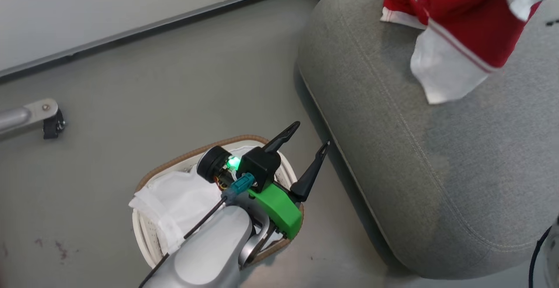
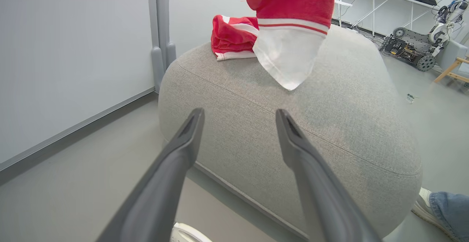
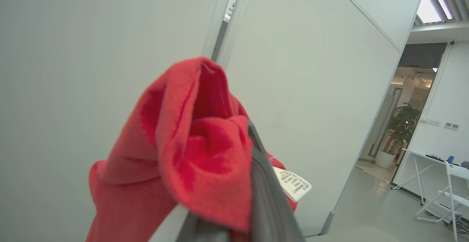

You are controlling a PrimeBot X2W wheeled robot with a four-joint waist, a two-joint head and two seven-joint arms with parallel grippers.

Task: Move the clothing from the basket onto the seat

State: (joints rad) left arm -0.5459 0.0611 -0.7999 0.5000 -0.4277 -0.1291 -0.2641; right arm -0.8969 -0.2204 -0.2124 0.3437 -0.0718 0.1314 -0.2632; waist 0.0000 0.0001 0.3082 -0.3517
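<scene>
The clothing [image 3: 190,143] is bunched in your right tool [image 3: 240,132], whose fingers pinch the red cloth tight. It hangs down from that tool over the seat [image 1: 436,170], and a second red piece [image 2: 232,36] lies on the seat just beyond it. Your left tool [image 1: 312,134] is spread wide and holds nothing, with the basket [image 1: 183,159] directly beneath it and the seat ahead of its fingertips.

Your head view looks steeply down on the left gripper [image 1: 312,134]; its wrist view faces the sofa [image 2: 256,124] just ahead, shared by both. Right wrist view presses close against red clothing [image 3: 190,143].
</scene>
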